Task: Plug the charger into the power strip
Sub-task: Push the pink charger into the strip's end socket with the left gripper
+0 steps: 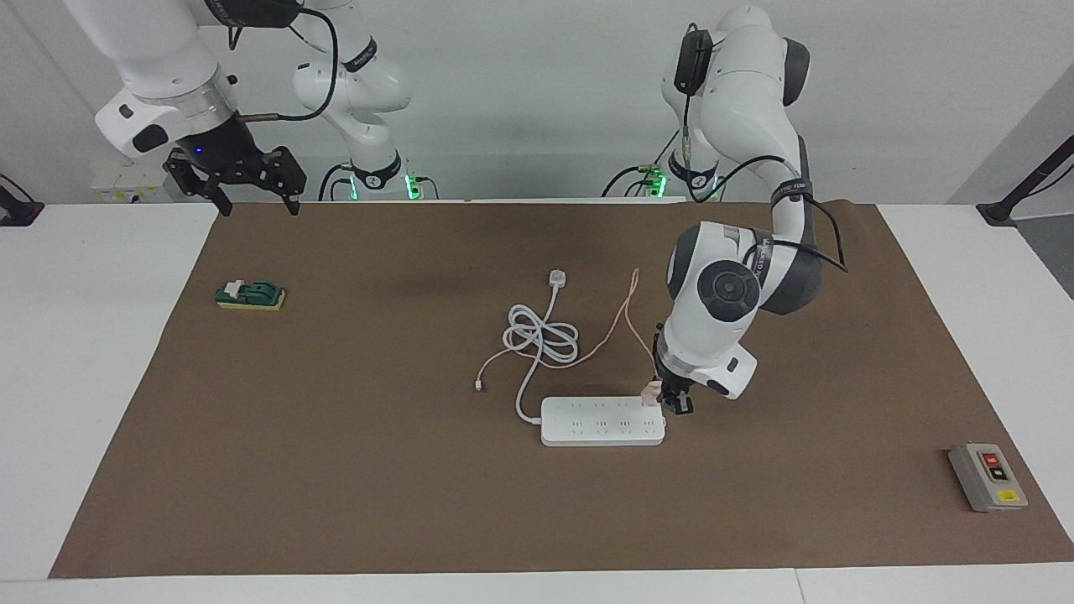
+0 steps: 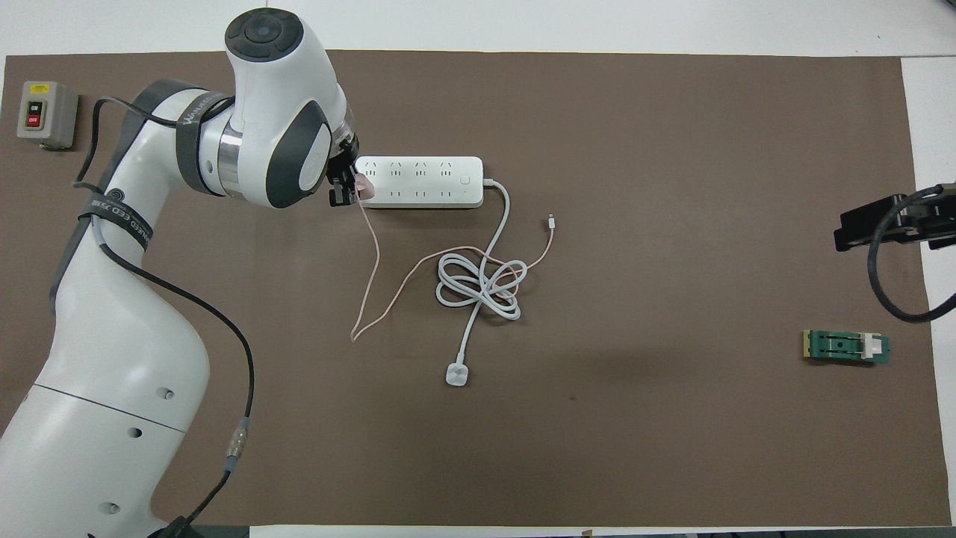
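My left claw (image 1: 674,401) is clenched on the charger (image 1: 651,391) mid-frame, held over the power strip (image 1: 602,421) end socket to seat prongs. Right claw (image 1: 252,189) waits released, upper left, clear of cables.

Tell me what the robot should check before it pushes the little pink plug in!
1. Charger held: ok, the left gripper is shut on it.
2. Charger over the power strip: ok, it sits at the strip's end toward the left arm.
3. Prongs lined up with a socket: cannot tell, they are hidden.
4. Pink cable free: ok, it trails loosely on the mat toward the robots.
5. White cord out of the way: ok, it lies coiled nearer the robots than the strip.
6. Right gripper clear: ok, it waits open at the right arm's end of the table.
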Available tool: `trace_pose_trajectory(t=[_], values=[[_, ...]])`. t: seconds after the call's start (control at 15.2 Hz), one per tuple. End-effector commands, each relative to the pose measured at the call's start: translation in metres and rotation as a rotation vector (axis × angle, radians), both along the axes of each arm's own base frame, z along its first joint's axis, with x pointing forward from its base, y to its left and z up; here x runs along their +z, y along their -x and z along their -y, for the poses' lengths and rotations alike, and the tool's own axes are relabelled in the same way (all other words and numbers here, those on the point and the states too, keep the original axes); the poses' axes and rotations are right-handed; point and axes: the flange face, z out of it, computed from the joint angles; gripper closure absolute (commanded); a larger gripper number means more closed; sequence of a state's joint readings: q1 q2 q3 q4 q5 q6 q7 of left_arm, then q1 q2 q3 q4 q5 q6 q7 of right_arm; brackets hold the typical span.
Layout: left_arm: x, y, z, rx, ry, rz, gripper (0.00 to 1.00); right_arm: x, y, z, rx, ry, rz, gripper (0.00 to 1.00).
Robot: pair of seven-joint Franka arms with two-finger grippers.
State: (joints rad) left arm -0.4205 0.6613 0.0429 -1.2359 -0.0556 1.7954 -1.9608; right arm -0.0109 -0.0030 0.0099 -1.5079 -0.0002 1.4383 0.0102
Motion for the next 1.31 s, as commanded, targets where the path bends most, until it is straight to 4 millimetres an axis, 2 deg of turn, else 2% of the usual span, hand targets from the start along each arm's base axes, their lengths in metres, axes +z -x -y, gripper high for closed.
trace_pose_trajectory(t=[0.0,0.46,0.79,1.05,1.25], values=[[-0.012,0.0,0.012,-0.026,-0.039,0.01,1.0,0.0,0.006,0.004,0.016,0.019,-0.007,0.0],[-0.02,0.002,0.019,-0.031,-0.046,0.007,1.0,0.0,0.006,0.004,0.016,0.017,-0.007,0.0],[-0.023,-0.001,0.017,-0.038,-0.052,0.017,1.0,0.0,0.006,0.004,0.016,0.019,-0.007,0.0],[-0.035,-0.011,0.021,-0.046,-0.076,0.024,1.0,0.0,0.006,0.004,0.016,0.017,-0.007,0.0],[-0.034,-0.011,0.021,-0.048,-0.075,0.026,1.0,0.0,0.006,0.004,0.016,0.019,-0.007,0.0]])
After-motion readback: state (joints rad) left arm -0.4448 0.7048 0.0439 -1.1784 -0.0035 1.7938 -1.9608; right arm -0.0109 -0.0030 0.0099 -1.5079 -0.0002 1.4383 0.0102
